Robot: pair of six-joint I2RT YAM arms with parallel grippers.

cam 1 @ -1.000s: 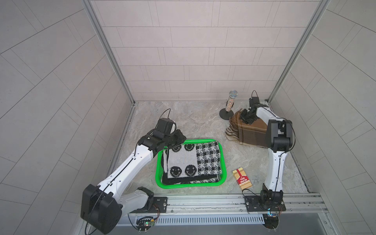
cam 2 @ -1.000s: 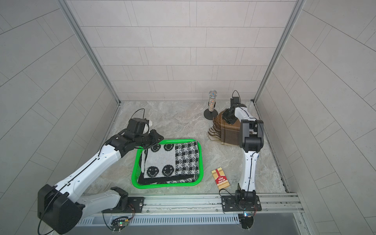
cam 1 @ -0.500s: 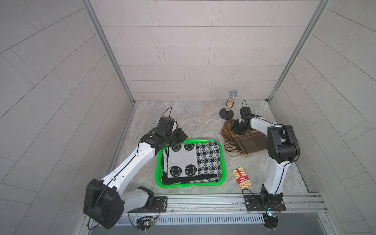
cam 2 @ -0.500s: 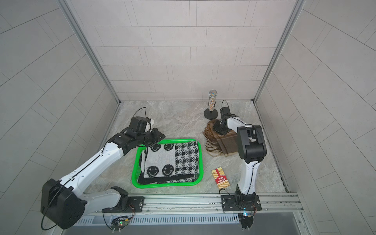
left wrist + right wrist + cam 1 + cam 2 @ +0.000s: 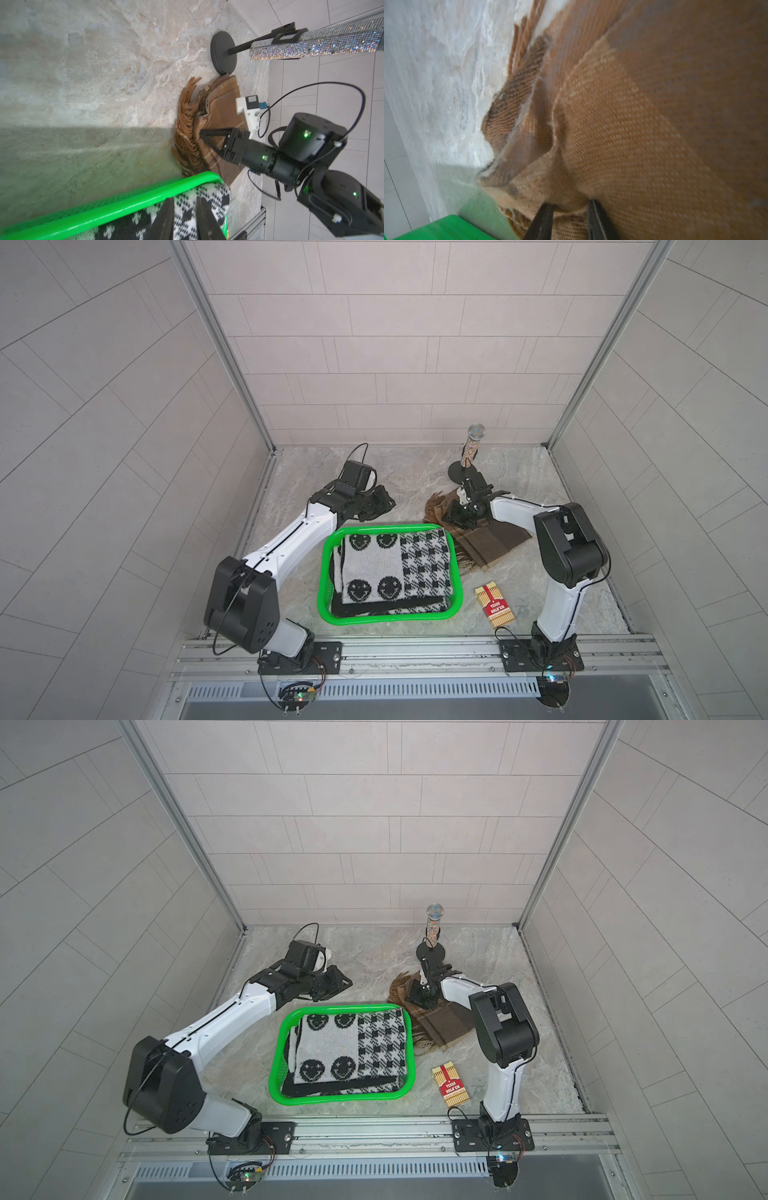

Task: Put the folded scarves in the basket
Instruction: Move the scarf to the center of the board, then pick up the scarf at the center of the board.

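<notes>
The green basket point(image 5: 328, 572) point(image 5: 276, 1065) stands front centre. A folded black-and-white scarf point(image 5: 390, 568) point(image 5: 345, 1048) with smiley faces and checks lies flat inside it. Right of the basket, a brown fringed scarf point(image 5: 494, 543) point(image 5: 449, 1025) lies on the table. My right gripper point(image 5: 457, 517) point(image 5: 571, 204) is shut on a bunched fold near its far end. My left gripper point(image 5: 384, 506) point(image 5: 184, 200) hovers just beyond the middle of the basket's far rim. Its jaws stand slightly open and hold nothing. The patterned scarf point(image 5: 212, 197) shows beyond them.
A red box of cards point(image 5: 494, 605) lies on the table right of the basket, near the front rail. A glittery microphone on a black round stand point(image 5: 469, 448) stands at the back, just behind the brown scarf. Tiled walls close in the sides.
My right gripper has dragged the brown scarf across the table, toward the front and leftward, closer to the basket. My left gripper has backed off the basket corner and its jaws have parted.
</notes>
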